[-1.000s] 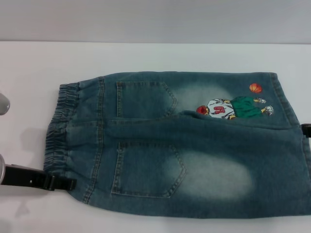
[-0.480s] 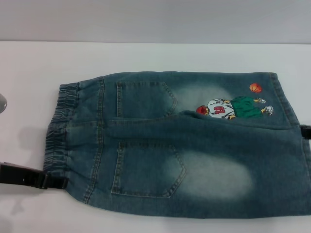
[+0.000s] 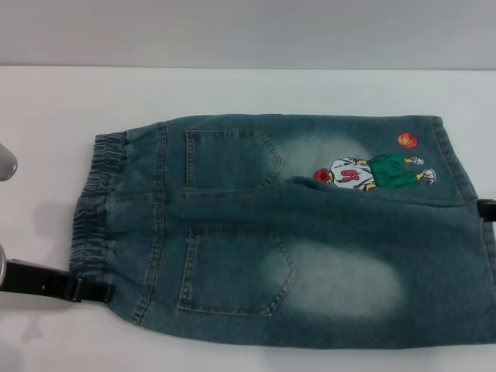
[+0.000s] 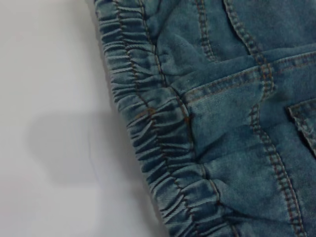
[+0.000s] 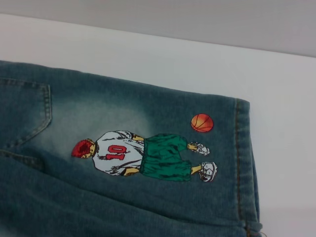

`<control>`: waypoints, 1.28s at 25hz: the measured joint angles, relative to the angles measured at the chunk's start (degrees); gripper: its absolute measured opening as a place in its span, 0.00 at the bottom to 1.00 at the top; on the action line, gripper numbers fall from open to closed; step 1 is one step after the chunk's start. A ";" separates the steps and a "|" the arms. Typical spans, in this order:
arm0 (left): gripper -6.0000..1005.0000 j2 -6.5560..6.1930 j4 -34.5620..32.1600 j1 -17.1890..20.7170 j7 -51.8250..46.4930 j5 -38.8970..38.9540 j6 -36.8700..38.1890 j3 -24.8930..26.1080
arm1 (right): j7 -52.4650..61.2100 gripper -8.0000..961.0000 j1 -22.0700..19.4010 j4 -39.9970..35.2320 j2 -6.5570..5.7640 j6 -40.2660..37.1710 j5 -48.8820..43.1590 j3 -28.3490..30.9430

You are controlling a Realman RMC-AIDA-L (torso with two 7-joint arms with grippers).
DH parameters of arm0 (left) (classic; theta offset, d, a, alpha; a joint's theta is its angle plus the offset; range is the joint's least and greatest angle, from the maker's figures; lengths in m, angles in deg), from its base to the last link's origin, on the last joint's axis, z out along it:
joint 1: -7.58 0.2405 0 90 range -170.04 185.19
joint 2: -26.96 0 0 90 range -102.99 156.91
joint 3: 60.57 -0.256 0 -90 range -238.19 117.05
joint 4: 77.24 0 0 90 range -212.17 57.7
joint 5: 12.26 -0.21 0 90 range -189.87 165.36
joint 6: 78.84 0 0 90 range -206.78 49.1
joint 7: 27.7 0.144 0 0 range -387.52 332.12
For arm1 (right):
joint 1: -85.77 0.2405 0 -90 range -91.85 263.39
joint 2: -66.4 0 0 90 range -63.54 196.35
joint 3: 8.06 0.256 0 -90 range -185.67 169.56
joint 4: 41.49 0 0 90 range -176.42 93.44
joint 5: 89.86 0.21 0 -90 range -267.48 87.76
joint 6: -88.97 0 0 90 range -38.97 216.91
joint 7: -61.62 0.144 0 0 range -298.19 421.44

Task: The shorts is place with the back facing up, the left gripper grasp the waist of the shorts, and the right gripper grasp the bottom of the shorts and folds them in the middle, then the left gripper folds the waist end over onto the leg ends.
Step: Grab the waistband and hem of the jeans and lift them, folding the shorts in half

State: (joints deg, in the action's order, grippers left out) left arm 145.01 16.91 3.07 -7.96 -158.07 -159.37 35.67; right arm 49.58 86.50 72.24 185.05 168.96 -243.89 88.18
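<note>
The left pincer (image 3: 97, 292) sits low at the lower left of the head view, a black claw pointing steeply down at the counter (image 3: 232, 89), its tip right at the near corner of the waist (image 3: 97, 209); whether it is clenched or released cannot be told from here. Its black body runs off the left edge, tilted only somewhat off upright, and a pale rounded piece of the arm shows higher up on that edge.

Out from the claw spread the shorts (image 3: 310, 232), back side up, filling the middle and right of the frame. The ruched waist stands toward the left; two patch pockets follow, the upper pocket (image 3: 231, 159) and the lower pocket (image 3: 236, 270), each beside a faded pale patch. The cartoon print (image 3: 372, 172) with its orange ball lies at upper right, near the bottom of the shorts (image 3: 453, 159).

At the right edge, a small black part of the right pincer (image 3: 487, 208) shows just beside the hem; its state cannot be told either.

The left wrist view looks straight down on the gathered band and its shadow on the white surface.
</note>
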 joint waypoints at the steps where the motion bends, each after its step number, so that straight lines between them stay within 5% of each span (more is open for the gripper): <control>1: 0.80 0.00 -0.02 -0.06 -0.02 0.07 -0.06 0.00 | 0.00 0.73 0.09 0.00 0.00 0.07 -0.10 0.00; 20: 0.75 -0.01 -1.05 -2.08 -2.22 0.51 -0.31 -0.42 | 0.00 0.73 0.80 1.10 0.00 1.09 -1.63 -0.11; 32: 0.15 0.06 2.24 -0.63 -4.41 0.70 0.38 -0.29 | 0.01 0.73 1.01 1.15 0.00 1.08 -2.25 -0.17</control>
State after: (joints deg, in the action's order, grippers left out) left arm 145.06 19.15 2.44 -12.36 -157.38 -159.00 35.38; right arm 49.59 87.51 73.39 185.05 170.04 -246.14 88.00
